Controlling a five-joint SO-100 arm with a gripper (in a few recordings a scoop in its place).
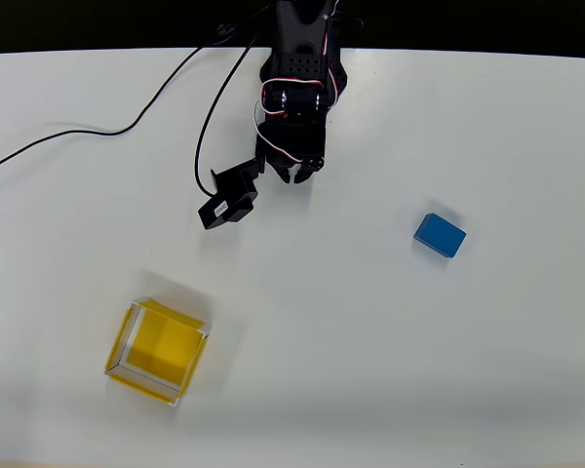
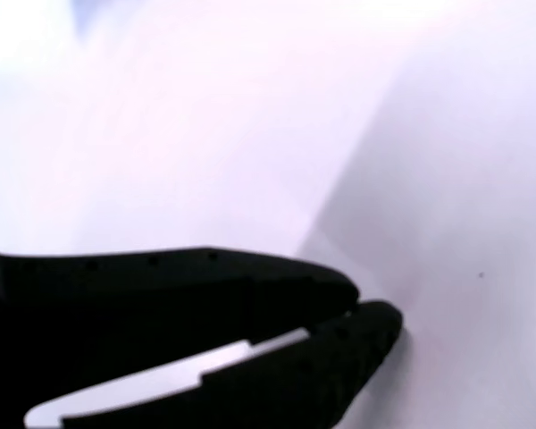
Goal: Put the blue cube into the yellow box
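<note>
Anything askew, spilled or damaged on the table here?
Nothing stands out. The blue cube and yellow box both sit turned at an angle on the white table, intact and far apart; the gripper holds nothing.

Black arm enters at 12 o'clock of the overhead view, folded compactly, red and white wires looped over its upper joints. End effector (image 1: 294, 175) points toward 6 o'clock, low over the bench, nothing between its fingers. Wrist camera block juts out toward 8 o'clock from it. Wrist view: end effector (image 2: 362, 308) black, fingertips meeting, thin sliver of gap further back.
</note>
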